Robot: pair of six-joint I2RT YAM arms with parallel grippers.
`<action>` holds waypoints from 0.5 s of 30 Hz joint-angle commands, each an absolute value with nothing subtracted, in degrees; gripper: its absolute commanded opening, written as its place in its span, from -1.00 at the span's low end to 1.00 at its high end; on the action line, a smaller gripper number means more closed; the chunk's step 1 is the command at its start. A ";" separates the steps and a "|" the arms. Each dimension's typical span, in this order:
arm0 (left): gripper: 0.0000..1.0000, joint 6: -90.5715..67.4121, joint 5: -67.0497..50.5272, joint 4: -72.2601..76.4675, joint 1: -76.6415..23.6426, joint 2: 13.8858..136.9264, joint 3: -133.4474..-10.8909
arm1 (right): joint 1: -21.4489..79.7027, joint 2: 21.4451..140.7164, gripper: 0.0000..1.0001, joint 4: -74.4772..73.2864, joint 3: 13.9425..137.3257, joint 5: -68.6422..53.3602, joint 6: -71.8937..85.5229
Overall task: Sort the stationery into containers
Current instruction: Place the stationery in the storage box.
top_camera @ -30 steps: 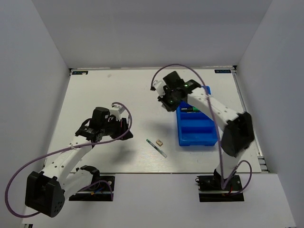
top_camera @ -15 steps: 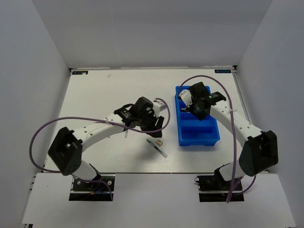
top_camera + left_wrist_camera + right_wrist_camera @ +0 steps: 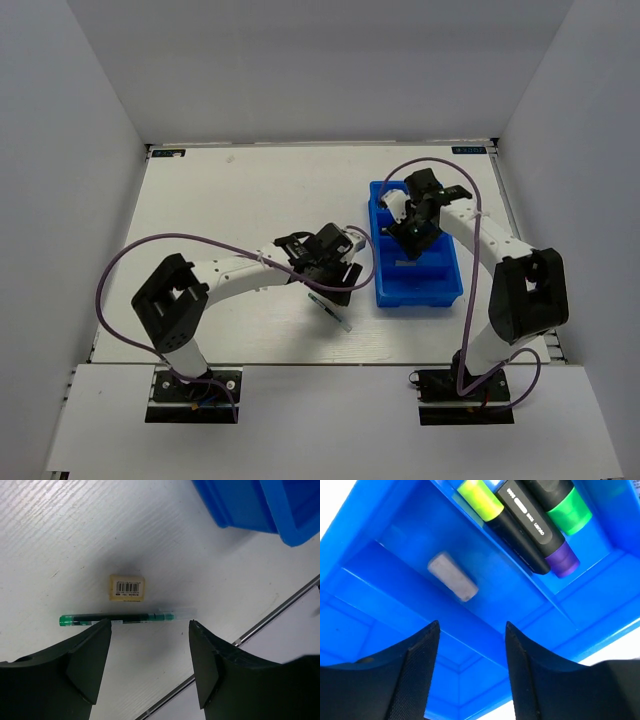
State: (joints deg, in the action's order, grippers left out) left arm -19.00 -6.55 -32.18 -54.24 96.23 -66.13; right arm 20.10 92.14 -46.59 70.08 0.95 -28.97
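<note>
Over tabletop [image 3: 65, 525]: left tool [image 3: 150, 629] released astride pen [image 3: 120, 617], right tool [image 3: 470, 630] released over tray [image 3: 385, 530]; could snag tan eraser [image 3: 127, 586] just beside pen.

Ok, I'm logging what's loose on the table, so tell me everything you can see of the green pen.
The pen is thin, its clear-looking plastic barrel dark green inside, with a bright green end and a clear cap opposite. It lies flat on the white table, outside the blue tray, beside the tan eraser with a narrow gap between them. The left gripper hangs open over it; nothing grips it.
</note>
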 commanded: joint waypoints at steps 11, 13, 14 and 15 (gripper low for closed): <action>0.45 -22.59 -1.93 -30.67 -56.07 101.24 -71.63 | 16.00 74.56 -0.41 -44.56 64.43 -7.20 -19.61; 0.43 -22.50 -0.27 -32.43 -56.95 103.09 -73.90 | 15.65 71.11 -0.41 -43.86 61.28 -7.91 -18.37; 0.43 -22.06 1.04 -32.61 -57.30 104.14 -74.18 | 15.21 70.23 -0.41 -43.77 60.56 -8.17 -18.11; 0.43 -21.89 2.19 -33.13 -57.30 105.02 -74.61 | 14.94 67.35 -0.41 -43.68 59.86 -8.61 -17.93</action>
